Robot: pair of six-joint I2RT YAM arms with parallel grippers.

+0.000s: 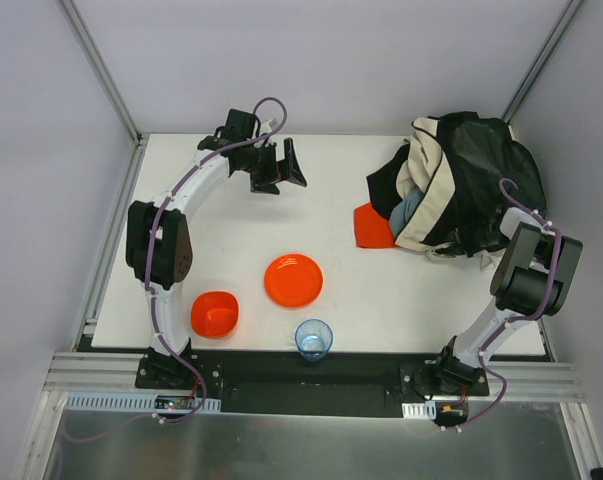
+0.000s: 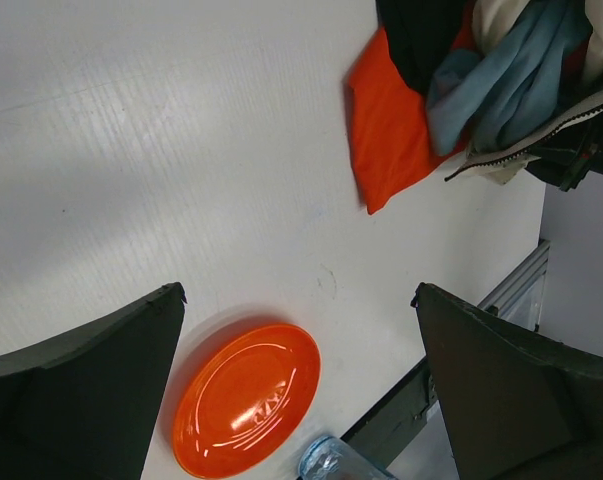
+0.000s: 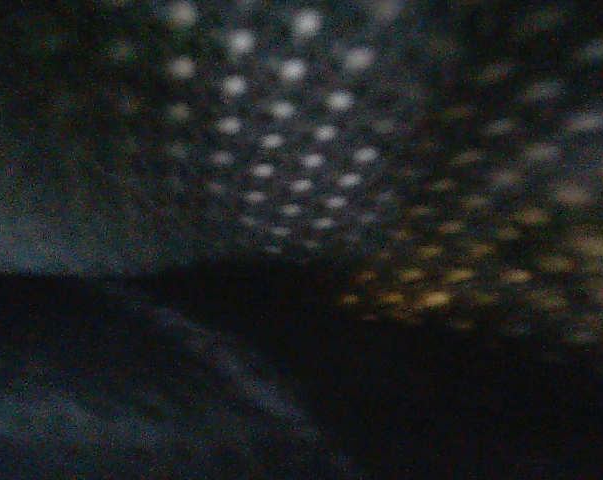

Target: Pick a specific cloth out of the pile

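cloth (image 1: 371,226) mostly buried under pile (image 1: 471,170), right fingers hidden inside it, right wrist view dark, blurred

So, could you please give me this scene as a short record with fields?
pile: black mesh, cream and light blue fabrics, far right corner
cloth: orange-red, lying on the table, partly under the pile's left edge
left gripper: open, empty, held above the far left, apart from the cloth
right gripper: hidden inside the pile; its wrist view shows only blurred dark mesh
dishes: orange plate, orange-red bowl, blue cup, near the front edge
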